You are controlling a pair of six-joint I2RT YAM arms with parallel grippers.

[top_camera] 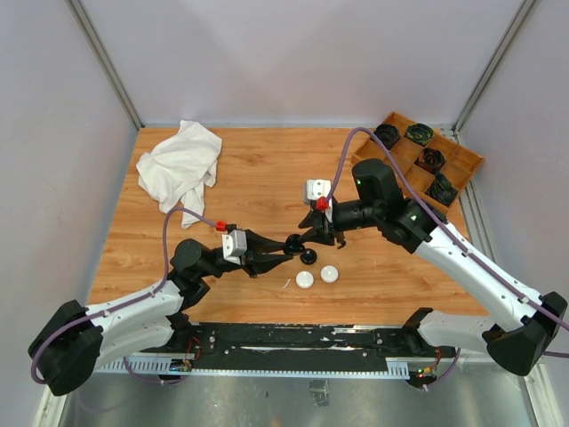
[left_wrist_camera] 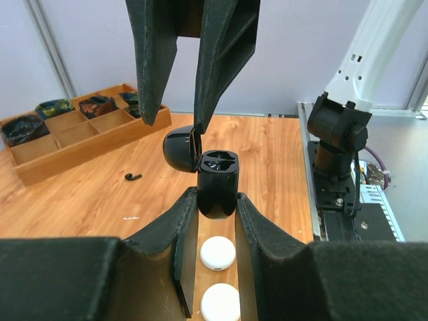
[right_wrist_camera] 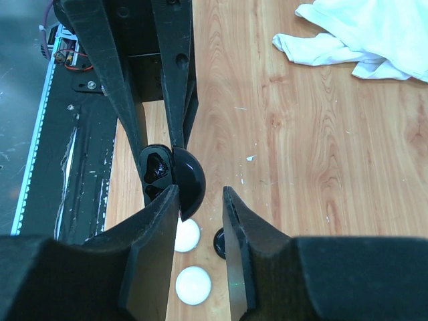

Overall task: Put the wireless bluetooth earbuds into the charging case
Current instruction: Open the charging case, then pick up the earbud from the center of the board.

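Between left claw [left_wrist_camera: 215, 200] fingers [left_wrist_camera: 164, 231]: open charging case [left_wrist_camera: 218, 175].

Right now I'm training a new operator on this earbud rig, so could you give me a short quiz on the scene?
1. True or false: the left gripper holds the black charging case, lid open.
2. How many round white pucks lie on the table? A one, B two, C four.
3. Fill in: the white cloth lies near the table's far ____ corner.
Key: 1 true; 2 B; 3 left.
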